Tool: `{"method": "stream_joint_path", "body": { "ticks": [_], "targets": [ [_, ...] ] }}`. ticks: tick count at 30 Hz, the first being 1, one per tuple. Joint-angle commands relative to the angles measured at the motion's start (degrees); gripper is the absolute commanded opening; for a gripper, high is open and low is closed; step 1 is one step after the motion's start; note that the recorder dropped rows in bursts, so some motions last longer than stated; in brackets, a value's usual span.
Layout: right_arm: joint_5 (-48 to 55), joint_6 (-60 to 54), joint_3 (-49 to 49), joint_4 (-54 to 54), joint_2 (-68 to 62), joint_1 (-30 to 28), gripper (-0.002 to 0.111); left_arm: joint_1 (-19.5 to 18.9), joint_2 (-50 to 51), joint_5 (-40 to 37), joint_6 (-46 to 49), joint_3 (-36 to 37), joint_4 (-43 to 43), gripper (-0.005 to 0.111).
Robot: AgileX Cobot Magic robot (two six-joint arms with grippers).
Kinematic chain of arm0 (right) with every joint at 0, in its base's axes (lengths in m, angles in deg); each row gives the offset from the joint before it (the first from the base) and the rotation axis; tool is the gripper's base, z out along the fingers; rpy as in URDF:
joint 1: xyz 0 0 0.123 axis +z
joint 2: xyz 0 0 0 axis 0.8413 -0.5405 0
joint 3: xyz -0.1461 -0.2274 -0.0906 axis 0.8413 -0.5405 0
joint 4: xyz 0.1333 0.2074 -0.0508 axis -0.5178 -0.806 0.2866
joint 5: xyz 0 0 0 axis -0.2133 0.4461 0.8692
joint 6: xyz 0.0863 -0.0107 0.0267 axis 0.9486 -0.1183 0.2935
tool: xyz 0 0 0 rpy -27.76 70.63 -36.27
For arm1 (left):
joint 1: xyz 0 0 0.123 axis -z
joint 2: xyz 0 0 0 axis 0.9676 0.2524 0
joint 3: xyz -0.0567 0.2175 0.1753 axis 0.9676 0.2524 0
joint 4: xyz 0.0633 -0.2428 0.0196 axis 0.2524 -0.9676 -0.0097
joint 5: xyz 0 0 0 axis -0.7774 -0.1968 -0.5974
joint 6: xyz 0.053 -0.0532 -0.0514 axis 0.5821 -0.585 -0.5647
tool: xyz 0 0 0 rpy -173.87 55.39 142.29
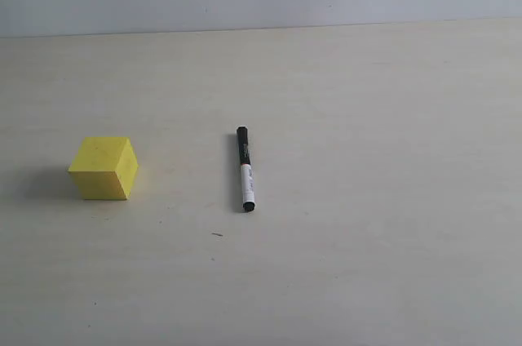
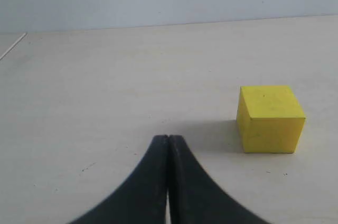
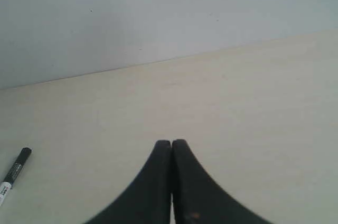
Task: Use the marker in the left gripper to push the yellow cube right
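the bright yellow solid cube (image 1: 103, 168) sits on the pale, cream-coloured bench (image 1: 367, 117), toward the left of the exterior view, casting a soft shadow to its left. the slim marker with a black cap, a white printed barrel and a black end (image 1: 245, 168) lies flat near the middle of the bench, well apart from the cube and to its right, running roughly front to back with the long black cap pointing away from the camera. nothing touches either of them, and no arm shows in the exterior view.

in the left wrist view the black left gripper (image 2: 168, 145) has its jaws pressed together with nothing between them; the yellow cube (image 2: 270, 119) rests on the bench beyond the tips and off to one side, apart from them.

in the right wrist view the black right gripper (image 3: 171, 147) also has its jaws pressed together and empty, and the capped end of the marker (image 3: 13, 174) shows at the picture's edge, well apart from the tips.
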Motion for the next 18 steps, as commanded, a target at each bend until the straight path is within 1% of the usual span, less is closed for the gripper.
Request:
{"method": "stream_joint_path", "body": {
  "ticks": [1,7,18],
  "targets": [
    [-0.44,-0.10,-0.30,0.25,0.29,-0.01,0.000,0.36,0.20,0.39,0.35,-0.25,-0.16,0.000],
    [-0.22,-0.10,-0.30,0.25,0.29,-0.01,0.000,0.36,0.20,0.39,0.88,-0.25,2.53,0.000],
    [-0.22,-0.10,-0.30,0.25,0.29,-0.01,0.000,0.36,0.20,0.39,0.88,-0.25,2.53,0.000]
  ]
}}
